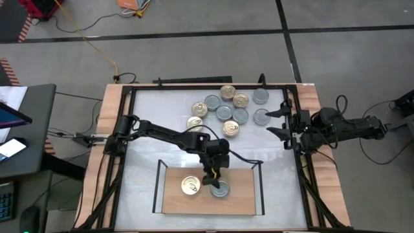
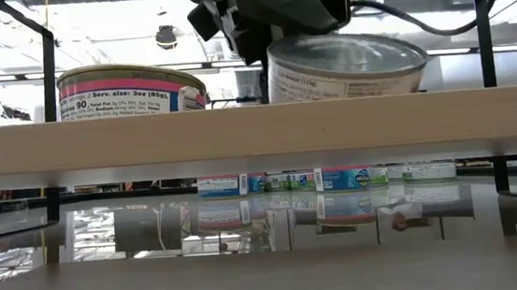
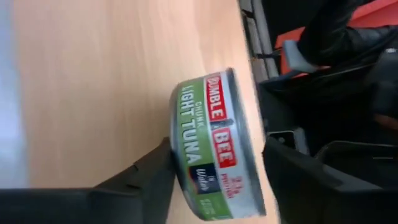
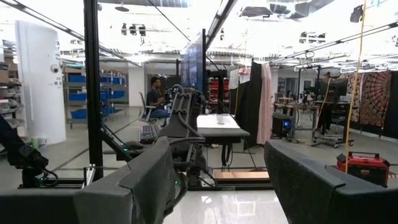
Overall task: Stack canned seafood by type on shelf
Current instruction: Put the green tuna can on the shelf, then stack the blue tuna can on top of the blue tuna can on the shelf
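Here, nearest the front edge of the desk (image 1: 145, 129), the shelf (image 1: 174, 200) carries two tins side by side on its wooden board. The gold-lidded tin (image 1: 190, 186) sits alone toward the left. Just beside it, to its right, stands the silver-lidded tin (image 1: 220, 189), tilted on the board. The left pincer (image 1: 214, 177) reaches down over this tin. In the left wrist view its dark fingers (image 3: 146, 180) stand on either side of the green-labelled tin; one seems to touch the rim and the other shows a narrow gap, so the pincer looks spread around the tin rather than pinching it, though the angle makes this hard to settle. In the low view the same tin (image 2: 344, 66) sits tilted on the board beside the pink-banded one (image 2: 130, 90).

Farther back, in the middle of the desk, the cluster of loose tins (image 1: 226, 108) lies packed close together, gold and silver lids mixed.

Beyond it, at the right edge of the desk, the right pincer (image 1: 277, 121) waits with its fingers spread and nothing between them, near the outermost silver tin (image 1: 261, 116).
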